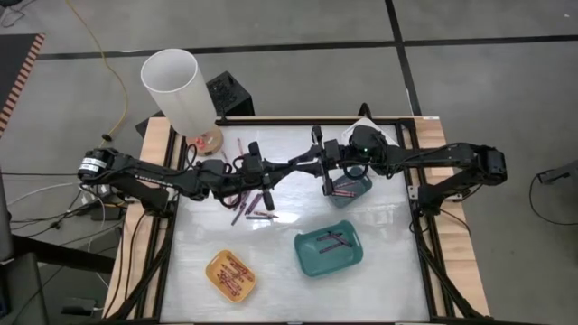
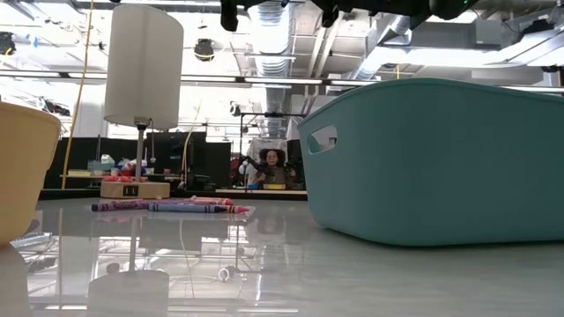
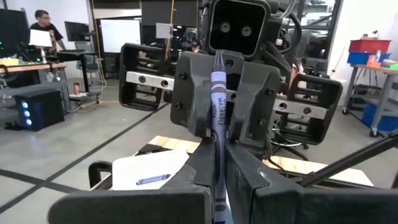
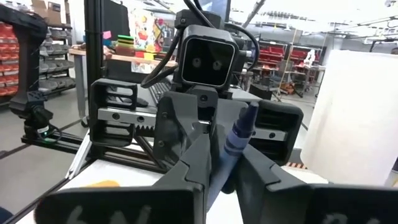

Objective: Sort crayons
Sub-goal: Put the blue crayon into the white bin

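My two grippers meet tip to tip in the air over the table's far middle, my left gripper (image 1: 291,169) coming from the left and my right gripper (image 1: 312,166) from the right. Between them is one blue-purple crayon (image 3: 217,118), also seen in the right wrist view (image 4: 241,132). Both grippers are shut on it. Several loose crayons (image 1: 254,204) lie flat on the table below the left gripper and show in the low view (image 2: 167,206). More crayons lie in the yellow tray (image 1: 231,273), the large teal tray (image 1: 329,251) and the small teal tray (image 1: 349,189). My left gripper pinches the crayon's near part (image 3: 219,186) between its two fingers, which lie level and along the crayon. The crayon sticks out forward past the fingertips, clear of the table. My right gripper has the crayon's other end (image 3: 217,78) between its two fingers, coming level from the table's right. Its fingers also lie along the crayon. In its own wrist view the blunt end (image 4: 249,112) stands out tilted above its fingers.
A white-shaded lamp (image 1: 181,90) stands at the table's far left corner. A white tray (image 3: 143,171) holding a blue crayon sits on the far side. The large teal tray fills the right of the low view (image 2: 441,158), and the yellow tray's wall (image 2: 22,167) is at its left.
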`<action>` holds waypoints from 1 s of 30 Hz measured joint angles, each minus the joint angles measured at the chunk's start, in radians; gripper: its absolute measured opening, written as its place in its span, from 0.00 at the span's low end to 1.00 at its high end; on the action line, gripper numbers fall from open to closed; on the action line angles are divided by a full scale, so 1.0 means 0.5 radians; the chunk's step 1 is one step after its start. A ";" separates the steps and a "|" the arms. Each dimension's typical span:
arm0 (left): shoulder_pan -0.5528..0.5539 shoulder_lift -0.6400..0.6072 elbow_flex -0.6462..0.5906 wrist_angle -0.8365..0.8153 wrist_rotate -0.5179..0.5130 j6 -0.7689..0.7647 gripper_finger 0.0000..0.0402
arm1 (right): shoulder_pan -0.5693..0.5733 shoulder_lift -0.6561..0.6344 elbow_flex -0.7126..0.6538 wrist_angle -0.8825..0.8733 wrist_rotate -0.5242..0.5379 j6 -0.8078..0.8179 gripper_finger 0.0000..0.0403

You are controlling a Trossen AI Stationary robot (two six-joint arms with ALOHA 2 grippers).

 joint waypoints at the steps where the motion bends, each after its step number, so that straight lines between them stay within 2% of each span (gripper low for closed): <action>1: 0.000 0.000 0.000 -0.001 0.000 0.001 0.01 | 0.000 0.000 0.000 0.001 0.000 0.000 0.13; 4: 0.000 0.000 0.000 -0.007 0.001 0.006 0.01 | 0.000 -0.002 0.000 -0.006 -0.006 -0.033 0.04; 11: -0.003 0.000 0.000 -0.015 -0.001 0.040 0.08 | 0.000 -0.002 -0.002 -0.002 -0.006 -0.062 0.01; 15: -0.016 0.000 0.000 -0.114 -0.012 0.085 0.19 | 0.000 -0.002 -0.002 -0.006 -0.001 -0.041 0.01; 22: -0.018 -0.012 0.000 -0.343 0.072 0.069 0.47 | -0.003 -0.008 -0.002 -0.016 0.007 -0.014 0.01; 26: -0.024 -0.113 0.000 -0.594 0.003 -0.018 0.61 | -0.064 -0.105 -0.002 -0.317 0.258 -0.036 0.00; 30: -0.025 -0.231 0.000 -0.881 -0.177 -0.155 0.68 | -0.183 -0.266 -0.002 -0.790 0.757 -0.061 0.00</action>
